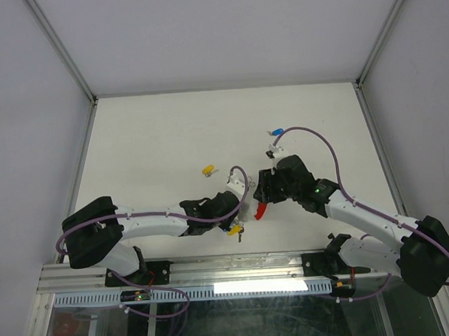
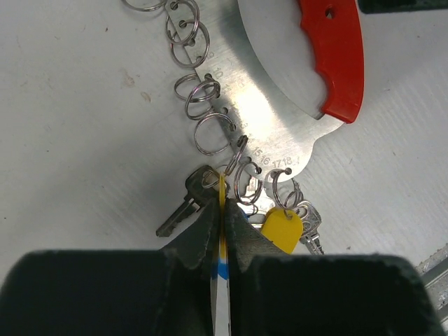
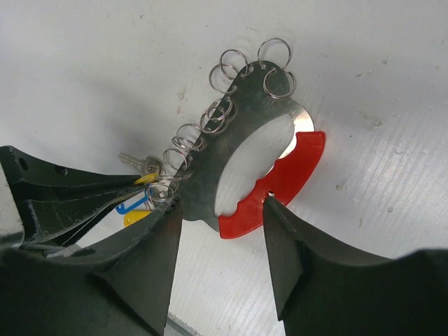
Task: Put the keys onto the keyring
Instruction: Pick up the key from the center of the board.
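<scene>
The keyring (image 3: 231,150) is a curved grey metal plate edged with several small rings and a red plastic strip (image 3: 283,185). My right gripper (image 3: 220,204) hovers above it, part open, touching neither the metal edge nor the red strip. My left gripper (image 2: 222,210) is shut on a yellow-capped key (image 2: 222,196), seen edge-on, whose tip meets a ring (image 2: 236,157) at the plate's lower end. A yellow-capped key (image 2: 283,229) and a grey key (image 2: 185,206) hang on neighbouring rings. In the top view both grippers meet near the front edge, left (image 1: 233,224) and right (image 1: 262,197).
A loose yellow-capped key (image 1: 207,170) lies mid-table to the left of the grippers. A blue-capped key (image 1: 278,132) lies farther back, beside a small metal piece (image 1: 271,152). An aluminium rail (image 1: 215,270) runs along the near edge. White walls close in the table.
</scene>
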`<state>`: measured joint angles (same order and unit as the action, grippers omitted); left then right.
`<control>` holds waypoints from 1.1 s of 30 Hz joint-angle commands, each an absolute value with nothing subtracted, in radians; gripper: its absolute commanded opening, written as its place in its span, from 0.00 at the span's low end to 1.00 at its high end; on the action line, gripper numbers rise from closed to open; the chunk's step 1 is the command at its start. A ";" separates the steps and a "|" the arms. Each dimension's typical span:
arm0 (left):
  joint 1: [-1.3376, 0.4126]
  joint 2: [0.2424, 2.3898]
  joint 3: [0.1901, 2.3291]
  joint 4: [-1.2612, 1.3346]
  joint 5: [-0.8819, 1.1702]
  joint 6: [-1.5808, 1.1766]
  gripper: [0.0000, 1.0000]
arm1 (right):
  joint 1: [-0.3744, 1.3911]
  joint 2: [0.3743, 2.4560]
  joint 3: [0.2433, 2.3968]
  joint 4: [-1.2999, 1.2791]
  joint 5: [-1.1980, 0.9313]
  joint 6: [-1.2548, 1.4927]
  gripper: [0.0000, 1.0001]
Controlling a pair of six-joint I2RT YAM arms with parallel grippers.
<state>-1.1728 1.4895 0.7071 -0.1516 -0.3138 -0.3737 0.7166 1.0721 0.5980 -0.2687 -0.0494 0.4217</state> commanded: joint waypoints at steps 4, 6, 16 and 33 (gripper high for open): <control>-1.182 1.445 0.734 -0.153 -0.355 -0.348 0.00 | 0.712 1.033 0.609 -0.249 -0.047 0.431 0.52; -1.182 1.436 0.735 -0.159 -0.357 -0.340 0.00 | 0.712 1.030 0.609 -0.251 -0.046 0.430 0.52; -1.183 1.331 0.766 -0.203 -0.383 -0.256 0.00 | 0.713 0.941 0.598 -0.230 -0.056 0.309 0.52; -1.182 1.252 0.899 -0.317 -0.394 -0.131 0.00 | 0.713 0.714 0.437 0.052 -0.152 0.200 0.41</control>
